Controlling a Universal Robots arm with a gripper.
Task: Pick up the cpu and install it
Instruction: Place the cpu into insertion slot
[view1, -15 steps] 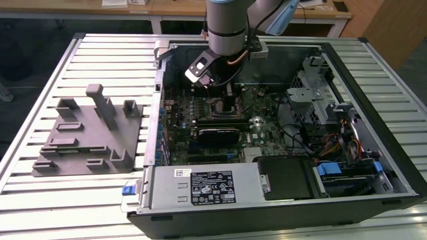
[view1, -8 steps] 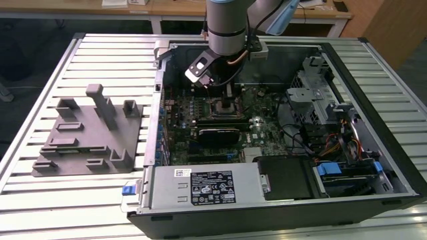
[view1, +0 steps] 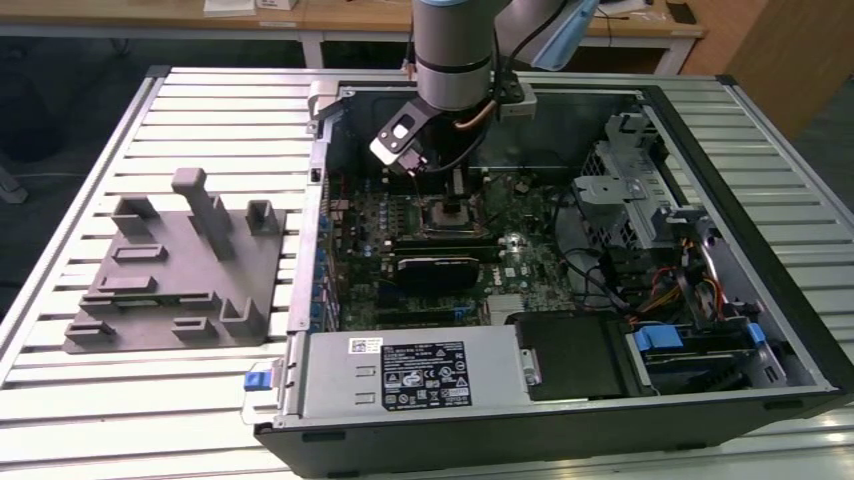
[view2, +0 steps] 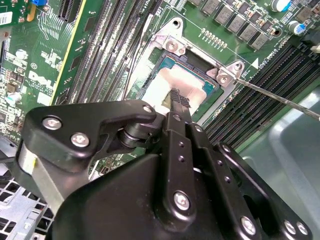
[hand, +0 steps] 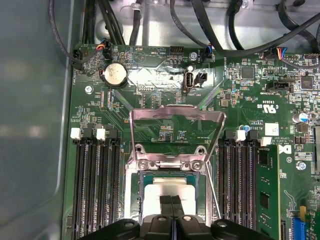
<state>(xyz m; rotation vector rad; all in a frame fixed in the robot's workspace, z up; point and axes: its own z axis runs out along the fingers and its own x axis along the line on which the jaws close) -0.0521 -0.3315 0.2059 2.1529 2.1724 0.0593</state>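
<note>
Black matt link plates studded with round screw heads carry the pincer (view2: 178, 98) (hand: 170, 201), whose two slim fingers are drawn together, tips side by side, over the middle of the cpu (view2: 162, 82) (hand: 157, 187); whether they touch it I cannot tell. The cpu, flat and square with a pale silver-grey metal top, lies in the steel socket frame (hand: 170, 164) on the green motherboard (hand: 240, 100). A hinged metal load plate (hand: 172, 112) stands raised beside it, and a thin wire lever (view2: 280, 99) slants away from the frame. Long black memory slots (hand: 95, 190) flank the socket. In the upper middle of the exterior view the arm (view1: 454, 55) hangs over the open black computer case (view1: 561, 440), which lies on a ribbed metal counter (view1: 80, 400). A grey plastic fixture (view1: 160, 280) with upright blocks sits at the exterior view's left.
</note>
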